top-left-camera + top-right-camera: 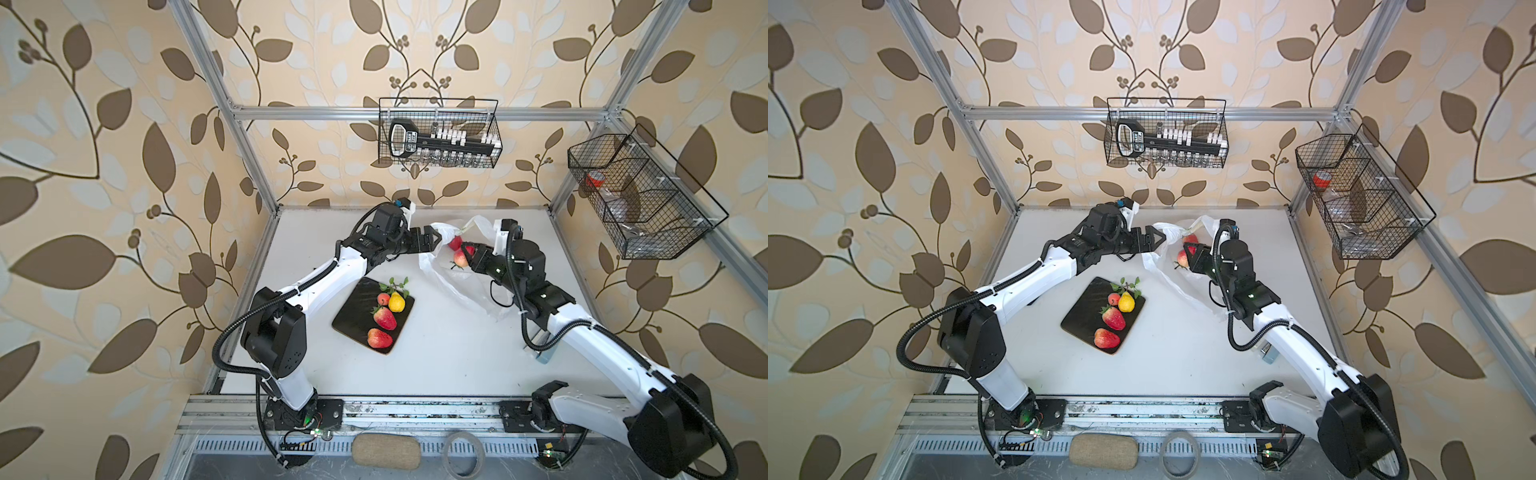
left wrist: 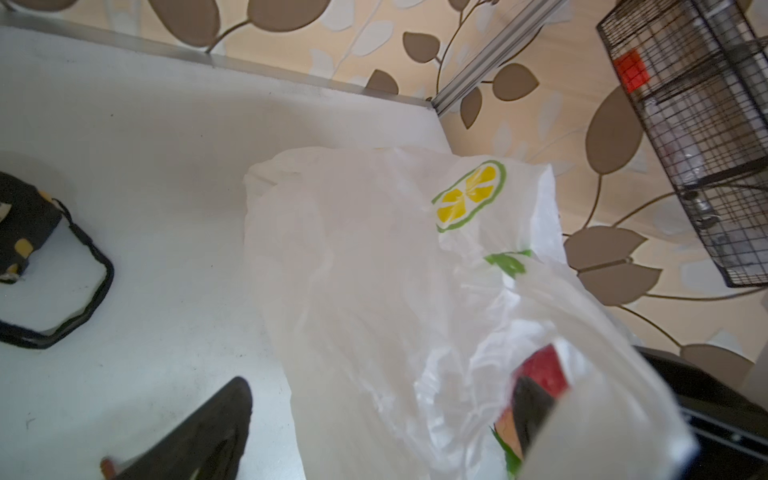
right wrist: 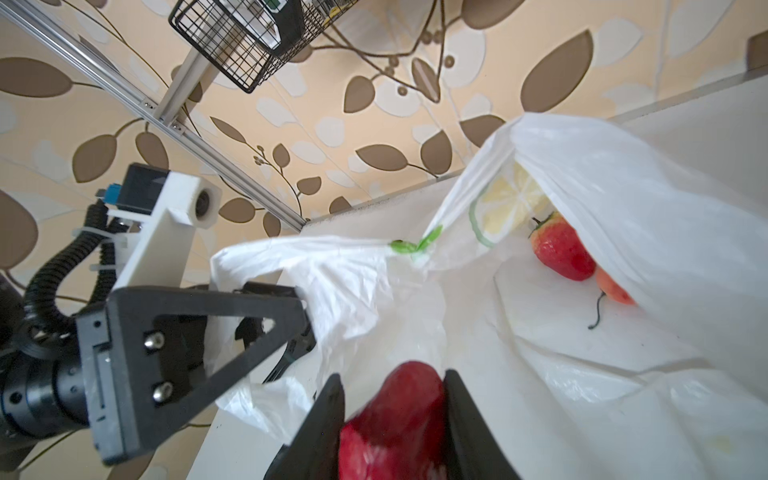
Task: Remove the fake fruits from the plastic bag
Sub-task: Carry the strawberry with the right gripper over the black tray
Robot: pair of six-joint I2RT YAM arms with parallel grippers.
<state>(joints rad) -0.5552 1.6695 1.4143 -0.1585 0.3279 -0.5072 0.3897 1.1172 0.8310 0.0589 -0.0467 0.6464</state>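
**Held red fruit**, glossy and probably a strawberry, is clamped between the two black fingers of the right gripper, just inside the mouth of the plastic bag. Deeper inside the bag lie a red strawberry and, touching it, a pink-orange round fruit with a dark stem.

The left gripper stands at the bag's mouth rim, on the side away from the right gripper. Its fingers are spread wide, with bag film draped over one and nothing pinched.

Well apart from the bag, towards the arm bases, a black board carries a yellow pear, a small pink-red fruit, a large strawberry and a second large strawberry.

Step in hand, as judged: putting a third fruit into the bag, with two already inside. The next move calls for lowering the fruit into the bag without dragging the thin film, then opening the right gripper to let it go. With the rim unheld, the mouth may sag shut.
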